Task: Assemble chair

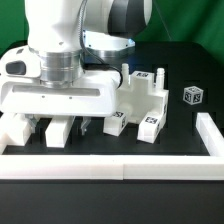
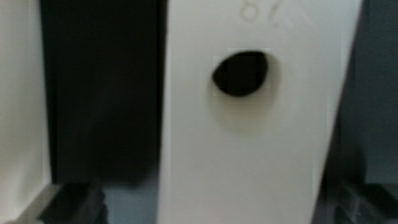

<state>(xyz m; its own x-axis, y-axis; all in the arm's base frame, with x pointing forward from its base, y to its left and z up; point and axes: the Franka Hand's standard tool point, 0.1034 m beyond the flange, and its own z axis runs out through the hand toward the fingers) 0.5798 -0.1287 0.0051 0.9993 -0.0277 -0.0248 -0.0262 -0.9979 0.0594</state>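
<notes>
While hung low over the black table (image 1: 170, 60), with the two-finger gripper (image 1: 65, 122) spread wide and pinching nothing, seemingly lined up to straddle a white plastic bar with a round dark hole (image 2: 240, 130), shown close in the wrist view, lying between the dark fingertips (image 2: 71, 200) without clear contact. Probably placed so for a grasp across its width. Grouped near the table's middle: chunky white tagged chair parts (image 1: 140, 105), joined or merely touching, hard to tell. Well apart, toward the exterior view's right: a small tagged cube (image 1: 192, 96). Fenced in front by a long white border rail (image 1: 120, 152).

bright even lighting, soft shadows; wrist view blurred and dim
</notes>
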